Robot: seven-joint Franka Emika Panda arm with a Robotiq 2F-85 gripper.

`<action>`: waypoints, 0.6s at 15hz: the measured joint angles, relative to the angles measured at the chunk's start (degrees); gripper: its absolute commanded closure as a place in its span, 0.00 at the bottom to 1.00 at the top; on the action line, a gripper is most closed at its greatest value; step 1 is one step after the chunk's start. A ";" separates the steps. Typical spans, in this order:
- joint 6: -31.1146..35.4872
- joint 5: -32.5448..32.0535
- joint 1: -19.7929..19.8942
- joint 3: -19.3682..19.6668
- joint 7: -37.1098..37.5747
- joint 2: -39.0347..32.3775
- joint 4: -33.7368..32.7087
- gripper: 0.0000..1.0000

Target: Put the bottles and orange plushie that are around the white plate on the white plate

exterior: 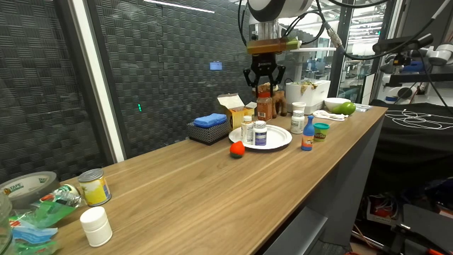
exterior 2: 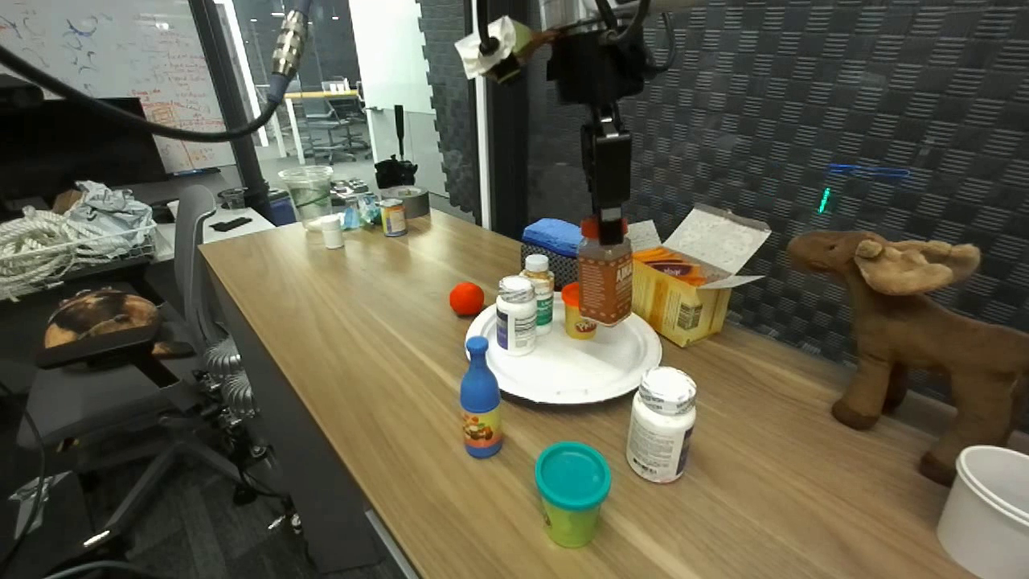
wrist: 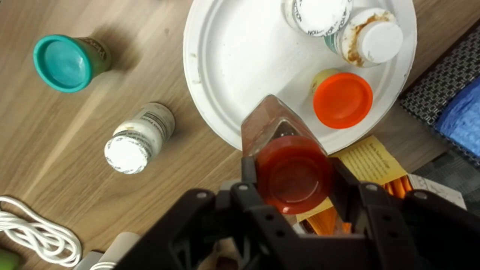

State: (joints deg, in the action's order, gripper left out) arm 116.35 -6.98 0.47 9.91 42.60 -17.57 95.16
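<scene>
The black two-fingered pincer (exterior: pixel 264 92) is clasping a see-through, red-capped bottle (exterior 2: pixel 607 289) by its cap, above the round, flat white plate (exterior 2: pixel 555 378). That hold is what I'd fret over: should the cap slip, the bottle could drop, or land crooked and topple. Lowered a touch askew, it might clip the small yellow tub with an orange lid (exterior 2: pixel 572 315) standing on the plate, which could shove the white bottle with a violet label (exterior 2: pixel 516 322) or the green-labelled bottle (exterior 2: pixel 541 299) there. A stout white plastic bottle (exterior 2: pixel 661 426), a slender blue bottle (exterior 2: pixel 481 402) and the small, rounded orange-red plushie (exterior 2: pixel 466 299) are off the plate, on the wooden worktop (exterior 2: pixel 378 297); space may run short, and that blue one looks easily knocked over.
</scene>
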 measured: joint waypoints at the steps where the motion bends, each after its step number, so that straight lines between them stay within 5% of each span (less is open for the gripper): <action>1: 0.00 -0.37 -0.21 -0.16 0.00 -0.25 0.21 0.76; 9: 0.12 -0.87 -0.43 -0.82 -0.27 -1.38 1.38 0.76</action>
State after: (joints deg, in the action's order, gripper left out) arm 116.47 -7.85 0.04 9.09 42.33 -18.95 96.54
